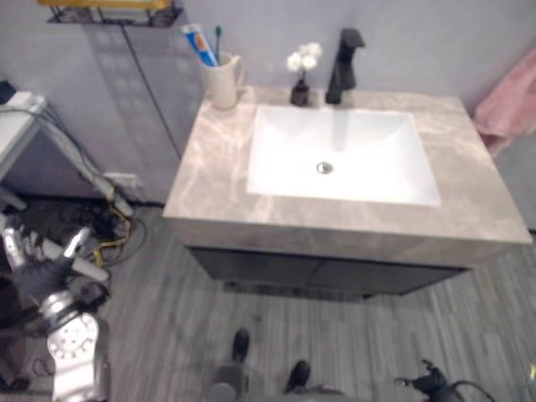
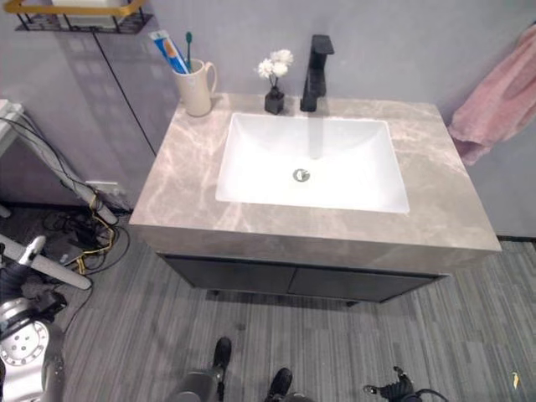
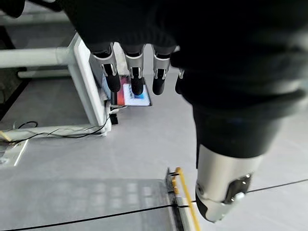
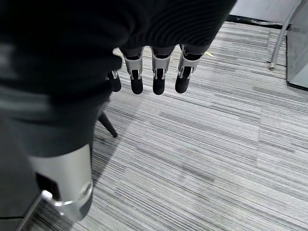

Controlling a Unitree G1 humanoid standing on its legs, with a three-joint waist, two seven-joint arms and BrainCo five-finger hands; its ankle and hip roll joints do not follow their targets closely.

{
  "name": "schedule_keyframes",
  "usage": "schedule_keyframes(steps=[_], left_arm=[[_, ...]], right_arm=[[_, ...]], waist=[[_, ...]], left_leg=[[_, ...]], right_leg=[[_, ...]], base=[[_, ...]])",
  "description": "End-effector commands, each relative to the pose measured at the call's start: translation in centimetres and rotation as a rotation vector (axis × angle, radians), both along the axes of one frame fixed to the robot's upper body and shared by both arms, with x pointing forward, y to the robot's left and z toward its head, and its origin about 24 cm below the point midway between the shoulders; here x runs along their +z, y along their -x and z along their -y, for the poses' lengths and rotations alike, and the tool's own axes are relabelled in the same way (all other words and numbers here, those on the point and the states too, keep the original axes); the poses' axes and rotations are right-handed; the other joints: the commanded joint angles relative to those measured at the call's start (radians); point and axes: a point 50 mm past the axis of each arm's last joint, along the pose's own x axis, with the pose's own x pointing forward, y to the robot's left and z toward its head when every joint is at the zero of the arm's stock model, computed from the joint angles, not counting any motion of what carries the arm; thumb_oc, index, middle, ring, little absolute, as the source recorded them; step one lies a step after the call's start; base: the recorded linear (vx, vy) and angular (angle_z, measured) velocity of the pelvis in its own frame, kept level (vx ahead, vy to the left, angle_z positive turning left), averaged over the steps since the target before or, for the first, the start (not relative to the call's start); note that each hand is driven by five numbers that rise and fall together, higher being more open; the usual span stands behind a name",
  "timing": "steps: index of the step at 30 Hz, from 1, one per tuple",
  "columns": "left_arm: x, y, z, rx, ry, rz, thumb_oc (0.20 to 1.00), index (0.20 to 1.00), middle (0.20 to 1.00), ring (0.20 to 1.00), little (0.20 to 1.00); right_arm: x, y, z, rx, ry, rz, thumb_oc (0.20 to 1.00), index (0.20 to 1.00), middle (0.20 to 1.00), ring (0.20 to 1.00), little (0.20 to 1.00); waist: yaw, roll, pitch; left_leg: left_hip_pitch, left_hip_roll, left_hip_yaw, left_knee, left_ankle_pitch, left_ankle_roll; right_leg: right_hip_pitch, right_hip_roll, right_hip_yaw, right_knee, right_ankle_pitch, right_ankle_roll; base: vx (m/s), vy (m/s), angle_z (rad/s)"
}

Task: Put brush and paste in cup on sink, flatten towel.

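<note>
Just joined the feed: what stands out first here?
The white sink set in the marble counter, with a black tap behind it. At the counter's back left corner a cup already holds the brush and paste. A pink towel hangs bunched at the right; both hands, left hand and right hand, are open, the left raised to about counter height.

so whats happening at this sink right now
Nothing is being handled. The toothbrush and toothpaste already stand in the cup at the back corner of the countertop. The pink towel hangs bunched on the wall. The left hand and right hand are open and empty, the left raised to about counter height.
</note>
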Motion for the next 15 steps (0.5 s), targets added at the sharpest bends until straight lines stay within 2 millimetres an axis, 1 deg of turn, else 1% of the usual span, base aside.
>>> schedule_keyframes(steps=[1,2,3,4,5,6,7,8,9,10,11,12,13,14,15], left_arm=[[3.4,0.4,-1.2,0.006,-0.183,0.06,1.0,1.0,1.0,1.0,1.0],[4.0,0.7,-1.4,0.012,-0.233,0.053,1.0,1.0,1.0,1.0,1.0],[4.0,0.7,-1.4,0.012,-0.233,0.053,1.0,1.0,1.0,1.0,1.0],[4.9,0.9,-1.4,0.009,-0.285,0.066,1.0,1.0,1.0,1.0,1.0],[5.0,0.9,-1.4,0.01,-0.285,0.066,1.0,1.0,1.0,1.0,1.0],[5.6,1.0,-1.5,0.014,-0.323,0.07,1.0,1.0,1.0,1.0,1.0],[6.2,1.0,-1.6,0.024,-0.354,0.08,1.0,1.0,1.0,1.0,1.0],[6.9,1.0,-1.5,0.02,-0.389,0.099,1.0,1.0,1.0,1.0,1.0],[7.6,1.1,-1.3,0.02,-0.422,0.119,1.0,1.0,1.0,1.0,1.0],[8.4,1.1,-1.1,0.012,-0.461,0.132,1.0,1.0,1.0,1.0,1.0],[9.3,1.4,-1.0,0.013,-0.529,0.14,1.0,1.0,1.0,1.0,1.0],[9.2,1.4,-1.0,0.014,-0.529,0.14,1.0,1.0,1.0,1.0,1.0],[9.7,1.5,-1.0,0.025,-0.56,0.145,1.0,1.0,1.0,1.0,1.0],[10.3,1.8,-0.9,0.016,-0.577,0.167,1.0,1.0,1.0,1.0,1.0],[10.6,2.0,-0.7,0.007,-0.576,0.185,1.0,1.0,1.0,1.0,1.0]], right_arm=[[-0.2,-1.1,-0.9,0.041,0.005,0.015,1.0,1.0,1.0,1.0,1.0],[-0.4,-1.4,-1.7,0.043,-0.018,0.022,1.0,1.0,1.0,1.0,1.0],[-0.4,-1.4,-1.8,0.044,-0.019,0.022,1.0,1.0,1.0,1.0,1.0],[-0.7,-1.4,-2.4,0.028,-0.041,0.027,1.0,1.0,1.0,1.0,1.0],[-0.7,-1.4,-2.4,0.027,-0.041,0.027,1.0,1.0,1.0,1.0,1.0],[-0.8,-1.9,-2.9,0.046,-0.051,0.036,1.0,1.0,1.0,1.0,1.0],[-0.7,-2.3,-3.3,0.072,-0.054,0.048,1.0,1.0,1.0,1.0,1.0],[-0.7,-2.8,-3.6,0.102,-0.055,0.054,1.0,1.0,1.0,1.0,1.0],[-0.5,-3.4,-4.0,0.134,-0.057,0.064,1.0,1.0,1.0,1.0,1.0],[-0.4,-3.9,-4.4,0.169,-0.061,0.08,1.0,1.0,1.0,1.0,1.0],[-0.1,-4.6,-4.7,0.201,-0.065,0.11,1.0,1.0,1.0,1.0,1.0],[-0.1,-4.5,-4.7,0.201,-0.064,0.109,1.0,1.0,1.0,1.0,1.0],[-0.1,-4.5,-4.9,0.213,-0.067,0.111,1.0,1.0,1.0,1.0,1.0],[-0.2,-4.4,-5.0,0.21,-0.076,0.112,1.0,1.0,1.0,1.0,1.0],[-0.3,-4.3,-5.2,0.211,-0.083,0.107,1.0,1.0,1.0,1.0,1.0]], waist=[[0.02,-0.074,-0.039],[0.029,-0.092,-0.043],[0.03,-0.093,-0.043],[0.037,-0.105,-0.051],[0.036,-0.105,-0.052],[0.04,-0.109,-0.058],[0.041,-0.109,-0.061],[0.042,-0.106,-0.059],[0.048,-0.099,-0.054],[0.042,-0.089,-0.044],[0.031,-0.066,-0.032],[0.031,-0.067,-0.032],[0.033,-0.056,-0.032],[0.038,-0.046,-0.032],[0.038,-0.035,-0.029]], left_leg=[[0.008,-0.053,0.033,-0.041,0.025,0.037],[0.002,-0.067,0.023,0.031,-0.023,0.06],[0.0,-0.068,0.025,0.037,-0.027,0.06],[-0.004,-0.081,0.029,0.102,-0.078,0.084],[-0.007,-0.081,0.028,0.103,-0.077,0.085],[0.002,-0.088,0.03,0.114,-0.098,0.101],[0.013,-0.092,0.034,0.115,-0.112,0.114],[0.029,-0.096,0.033,0.113,-0.124,0.127],[0.047,-0.103,0.04,0.108,-0.133,0.145],[0.071,-0.107,0.035,0.103,-0.14,0.155],[0.106,-0.104,0.034,0.086,-0.148,0.166],[0.107,-0.104,0.035,0.085,-0.148,0.166],[0.132,-0.098,0.043,0.071,-0.155,0.165],[0.145,-0.09,0.043,0.06,-0.153,0.156],[0.159,-0.08,0.037,0.051,-0.151,0.15]], right_leg=[[0.147,0.029,0.013,-0.05,-0.079,0.063],[0.159,0.002,0.03,-0.017,-0.084,0.074],[0.159,0.001,0.031,-0.016,-0.085,0.074],[0.165,-0.026,0.044,0.019,-0.083,0.096],[0.163,-0.026,0.043,0.02,-0.082,0.096],[0.148,-0.042,0.054,0.063,-0.072,0.11],[0.127,-0.058,0.06,0.114,-0.044,0.124],[0.103,-0.076,0.06,0.171,-0.001,0.141],[0.065,-0.104,0.067,0.264,0.039,0.164],[0.038,-0.112,0.073,0.337,0.072,0.172],[-0.021,-0.126,0.054,0.431,0.08,0.171],[-0.024,-0.128,0.055,0.436,0.077,0.171],[-0.029,-0.132,0.034,0.395,0.058,0.167],[-0.025,-0.127,0.023,0.274,0.039,0.157],[-0.004,-0.126,0.015,0.206,0.068,0.156]], base=[[0.24,0.236,-0.7],[0.25,0.232,-0.6],[0.36,0.337,-0.47],[0.19,0.194,-0.13],[0.28,0.301,-0.07],[0.15,0.216,-0.09],[0.21,0.314,-0.18],[0.16,0.335,-0.33],[0.14,0.329,-0.32],[0.13,0.364,-0.35],[0.09,0.233,-0.27],[0.09,0.173,-0.16],[0.08,0.036,-0.07],[0.12,0.026,-0.03],[0.08,-0.029,-0.16]])
